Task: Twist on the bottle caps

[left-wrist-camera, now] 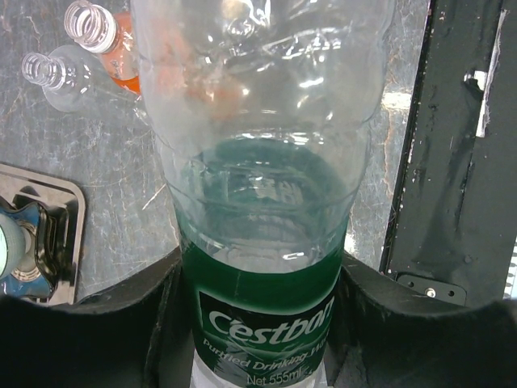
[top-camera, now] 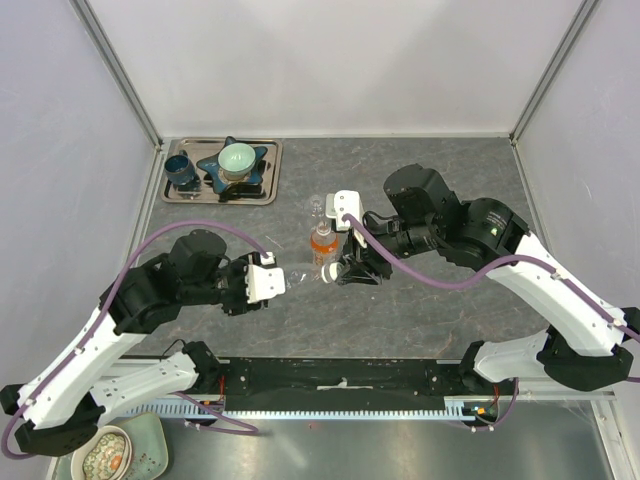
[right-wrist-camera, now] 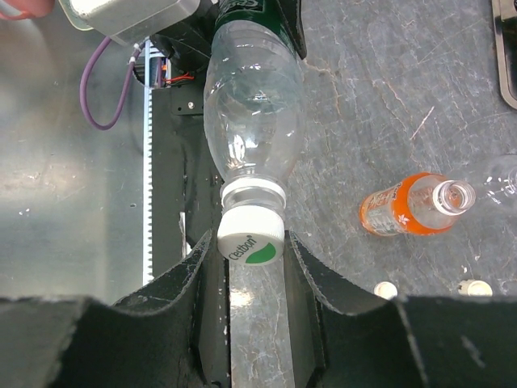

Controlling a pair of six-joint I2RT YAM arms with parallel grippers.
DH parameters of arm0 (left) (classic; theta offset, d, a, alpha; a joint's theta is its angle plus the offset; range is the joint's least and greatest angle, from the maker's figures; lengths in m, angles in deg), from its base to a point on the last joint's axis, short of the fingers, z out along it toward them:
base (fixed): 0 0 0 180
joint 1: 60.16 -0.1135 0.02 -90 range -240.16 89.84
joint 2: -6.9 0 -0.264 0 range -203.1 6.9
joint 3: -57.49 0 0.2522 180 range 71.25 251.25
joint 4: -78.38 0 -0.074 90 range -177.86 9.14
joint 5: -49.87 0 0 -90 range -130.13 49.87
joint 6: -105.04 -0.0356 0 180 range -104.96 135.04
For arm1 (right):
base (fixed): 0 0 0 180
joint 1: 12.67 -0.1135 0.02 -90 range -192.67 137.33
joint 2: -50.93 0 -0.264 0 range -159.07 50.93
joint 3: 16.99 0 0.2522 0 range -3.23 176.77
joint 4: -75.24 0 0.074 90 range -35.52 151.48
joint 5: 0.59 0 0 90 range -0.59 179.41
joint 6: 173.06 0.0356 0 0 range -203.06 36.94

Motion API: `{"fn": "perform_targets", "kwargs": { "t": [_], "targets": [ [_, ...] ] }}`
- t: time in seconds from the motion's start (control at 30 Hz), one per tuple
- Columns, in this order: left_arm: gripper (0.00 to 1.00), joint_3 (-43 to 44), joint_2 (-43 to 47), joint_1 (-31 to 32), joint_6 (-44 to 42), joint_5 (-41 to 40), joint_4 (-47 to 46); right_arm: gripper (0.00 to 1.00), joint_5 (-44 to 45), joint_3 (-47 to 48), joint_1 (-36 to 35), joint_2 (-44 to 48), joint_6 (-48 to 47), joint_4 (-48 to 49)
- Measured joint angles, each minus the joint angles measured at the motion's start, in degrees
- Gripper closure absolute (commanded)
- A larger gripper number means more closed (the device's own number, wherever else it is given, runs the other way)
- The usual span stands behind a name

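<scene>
My left gripper (left-wrist-camera: 258, 323) is shut on the green-labelled clear bottle (left-wrist-camera: 258, 202), gripping it at the label and holding it tilted, cap end up, above the table. My right gripper (right-wrist-camera: 252, 250) is shut on a white bottle cap (right-wrist-camera: 250, 241) that sits on this bottle's neck. In the top view the two grippers face each other, left (top-camera: 275, 280) and right (top-camera: 340, 270). The orange bottle (right-wrist-camera: 404, 206) and the smaller clear bottle (right-wrist-camera: 505, 178) stand uncapped just behind. Two loose caps (right-wrist-camera: 386, 289) (right-wrist-camera: 475, 287) lie on the table near them.
A metal tray (top-camera: 268, 190) at the back left holds a dark blue cup (top-camera: 181, 170) and a pale green bowl (top-camera: 238, 157) on a blue star-shaped dish. A black rail (top-camera: 340, 380) runs along the near edge. White walls enclose the table.
</scene>
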Motion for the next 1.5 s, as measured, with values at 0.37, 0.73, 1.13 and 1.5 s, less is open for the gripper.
{"fn": "perform_targets", "kwargs": {
  "t": [0.37, 0.73, 1.13, 1.5],
  "targets": [
    [0.61, -0.02, 0.52, 0.0, -0.87, 0.0, 0.66, 0.64, -2.4, 0.0, 0.02, -0.24, 0.0, -0.04],
    [0.66, -0.31, 0.33, -0.02, -2.84, -1.31, 2.21, 0.64, -3.89, -3.28, -1.88, -0.17, 1.2, 0.57],
    [0.67, -0.31, -1.44, 0.07, -3.04, -3.56, 1.27, 0.66, 0.24, -7.63, -2.67, 2.69, 4.68, 4.98],
    [0.68, -0.2, -0.79, 0.66, -3.19, -1.16, -1.53, 0.67, 5.86, -4.61, -3.28, 4.2, 3.1, 5.05]
  ]
}}
